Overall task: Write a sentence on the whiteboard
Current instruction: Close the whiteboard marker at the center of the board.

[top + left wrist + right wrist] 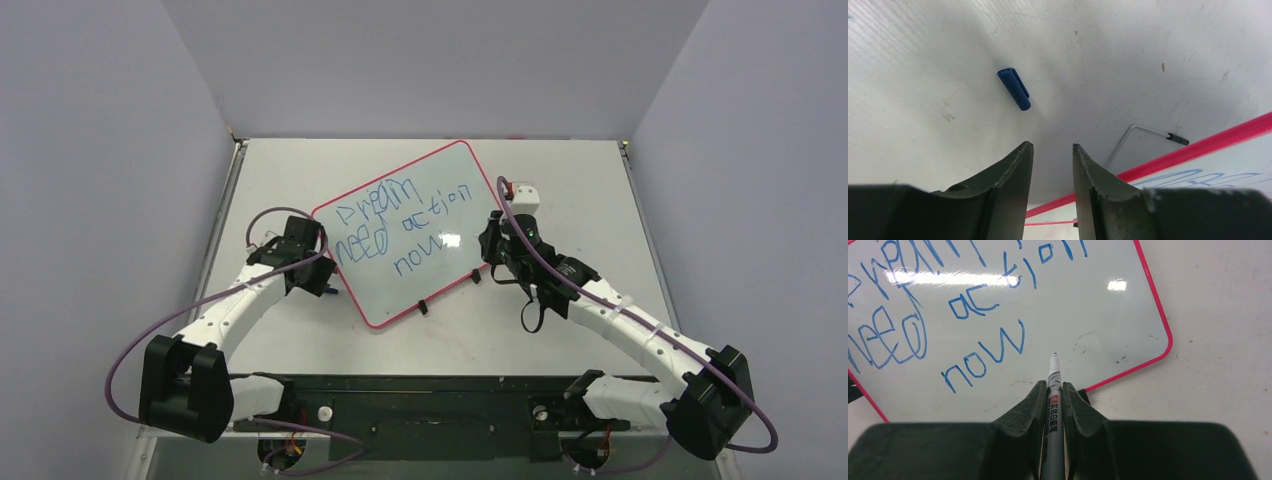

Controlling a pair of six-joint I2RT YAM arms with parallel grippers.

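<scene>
The whiteboard (400,296), red-rimmed, lies slanted on the table. The sentence (400,226) in blue marker reads "Dream need action now" over three rows. My right gripper (496,246) is at the board's right edge, shut on a grey marker (1053,371). The marker's tip hovers over the bare board (1108,325) just right of the word "now" (983,358). My left gripper (306,266) is at the board's left edge. Its jaws (1053,146) stand open over the table with nothing between them, and the board's red rim (1198,147) shows on their right.
A blue marker cap (1014,89) lies on the table ahead of the left gripper. A bent metal wire (1143,130) lies beside the board's rim. Two black clips (423,307) sit on the board's near edge. Grey walls close in the table on three sides.
</scene>
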